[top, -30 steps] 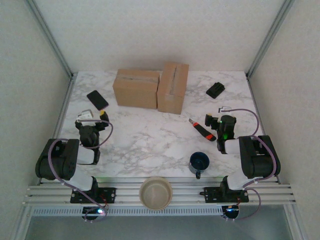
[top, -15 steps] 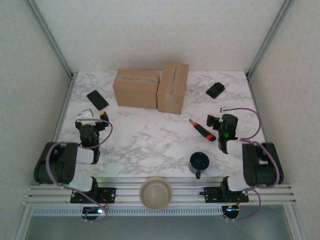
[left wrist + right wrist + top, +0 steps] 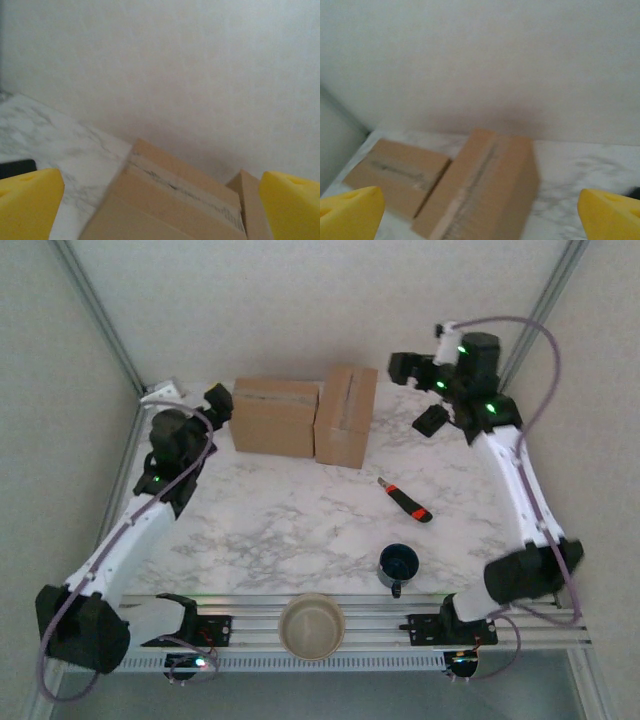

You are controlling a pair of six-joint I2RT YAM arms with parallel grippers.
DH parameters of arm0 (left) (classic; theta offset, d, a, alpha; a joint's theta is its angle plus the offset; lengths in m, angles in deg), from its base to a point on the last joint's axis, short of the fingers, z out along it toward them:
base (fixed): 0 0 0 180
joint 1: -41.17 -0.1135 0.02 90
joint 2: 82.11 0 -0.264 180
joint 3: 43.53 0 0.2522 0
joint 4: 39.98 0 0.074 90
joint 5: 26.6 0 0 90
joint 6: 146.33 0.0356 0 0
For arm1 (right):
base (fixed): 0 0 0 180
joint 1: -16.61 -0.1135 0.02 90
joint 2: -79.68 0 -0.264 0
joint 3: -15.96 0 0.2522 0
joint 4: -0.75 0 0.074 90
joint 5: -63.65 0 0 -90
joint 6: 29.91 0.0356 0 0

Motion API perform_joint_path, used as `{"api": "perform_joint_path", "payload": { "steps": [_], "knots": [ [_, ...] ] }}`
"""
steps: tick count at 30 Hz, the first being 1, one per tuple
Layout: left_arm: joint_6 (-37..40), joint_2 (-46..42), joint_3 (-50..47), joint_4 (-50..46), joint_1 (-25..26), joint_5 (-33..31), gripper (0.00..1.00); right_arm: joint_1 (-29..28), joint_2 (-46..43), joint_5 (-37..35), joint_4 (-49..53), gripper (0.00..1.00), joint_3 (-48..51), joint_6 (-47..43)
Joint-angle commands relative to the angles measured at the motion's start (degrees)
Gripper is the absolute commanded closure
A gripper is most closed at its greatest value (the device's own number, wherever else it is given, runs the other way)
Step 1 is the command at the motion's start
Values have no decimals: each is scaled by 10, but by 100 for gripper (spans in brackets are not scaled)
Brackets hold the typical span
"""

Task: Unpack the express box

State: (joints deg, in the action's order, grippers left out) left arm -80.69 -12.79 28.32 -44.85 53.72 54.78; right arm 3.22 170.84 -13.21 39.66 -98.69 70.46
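A low cardboard box (image 3: 272,418) and a tall cardboard box (image 3: 345,415) stand just beside each other at upper centre of the marble surface (image 3: 290,530). The left jaws hover upper left, spread and empty. The right jaws hover upper right, likewise spread.

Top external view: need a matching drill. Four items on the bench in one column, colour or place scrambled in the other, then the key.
Items
1. box cutter
2. mug
3. bowl
4. right-hand box

Descriptions
a. beige, sitting on the front rail
b. brown cardboard, taped, at the far side
c. orange and black, lying flat
d. dark blue, upright

Pairs: 1-c, 2-d, 3-a, 4-b
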Motion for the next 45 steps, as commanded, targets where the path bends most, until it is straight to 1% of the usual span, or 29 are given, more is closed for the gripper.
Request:
{"api": "perform_joint_path", "payload": {
  "steps": [1,4,6,9,10,12,16,19,21,23,25,26,28,30,33,38,42,45],
  "knots": [
    [-53,40,53,-143,17,21,1,-39,107,116,95,1,-98,-38],
    [-86,50,53,-157,28,21,2,-66,212,159,111,1,-223,-120],
    [-107,49,46,-163,29,15,2,-75,283,189,134,1,-310,-157],
    [-123,52,40,-173,29,7,3,-76,387,233,160,1,-441,-169],
    [-124,55,41,-177,29,8,3,-77,415,243,160,1,-472,-167],
    [-125,64,46,-181,29,12,4,-78,454,261,149,1,-506,-163],
    [-126,86,51,-173,29,24,6,-87,485,270,107,1,-500,-163],
    [-126,101,52,-164,30,26,7,-97,493,276,80,5,-487,-164],
    [-125,110,54,-159,29,14,8,-104,502,267,70,6,-487,-164],
    [-115,119,59,-153,28,-11,9,-111,512,257,67,8,-492,-163],
    [-101,134,76,-151,19,-34,9,-117,521,238,66,9,-497,-159],
    [-87,146,89,-147,9,-33,9,-120,526,228,67,10,-500,-157],
    [-57,175,118,-134,-11,-8,8,-126,530,204,68,11,-502,-150],
    [-28,216,155,-123,-39,36,8,-131,532,182,68,11,-500,-144],
    [14,287,220,-131,-62,91,9,-139,532,149,68,13,-495,-137],
    [62,388,316,-151,-69,143,8,-150,537,102,68,14,-490,-135],
    [71,448,370,-159,-72,168,8,-151,555,72,73,15,-503,-128],
    [76,475,393,-162,-72,183,9,-151,571,56,80,14,-516,-130]
  ]
}}
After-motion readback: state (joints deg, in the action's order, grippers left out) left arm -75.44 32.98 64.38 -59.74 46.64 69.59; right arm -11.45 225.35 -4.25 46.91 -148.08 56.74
